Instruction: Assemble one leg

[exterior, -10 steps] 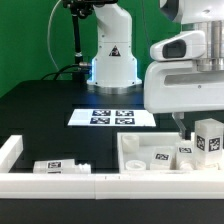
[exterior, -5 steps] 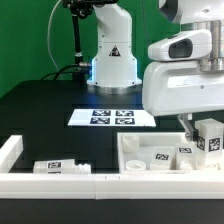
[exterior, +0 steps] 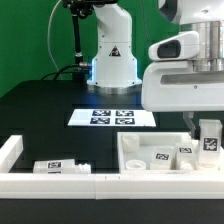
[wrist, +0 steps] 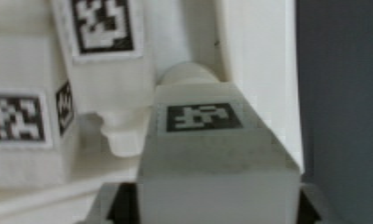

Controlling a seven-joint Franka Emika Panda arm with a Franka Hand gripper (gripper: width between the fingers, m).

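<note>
Now, exterior view: the pincer (exterior: 205, 128) holds a small white tagged plastic leg (exterior: 209, 140) upright over the large white rimmed tray part (exterior: 150, 158), while another leg (exterior: 60, 167) lies on the black bench (exterior: 40, 115). Wrist view: the leg (wrist: 208, 140) sits clamped between the jaws against the white tray (wrist: 76, 90).

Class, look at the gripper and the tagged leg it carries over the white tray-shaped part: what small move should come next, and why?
Probably a turn of the gripper, to screw the leg in. The gripper appears shut on the leg, held upright over the tray-shaped part at the exterior view's right. The wrist view shows the leg close to the tray's white surface, but contact cannot be told.
</note>
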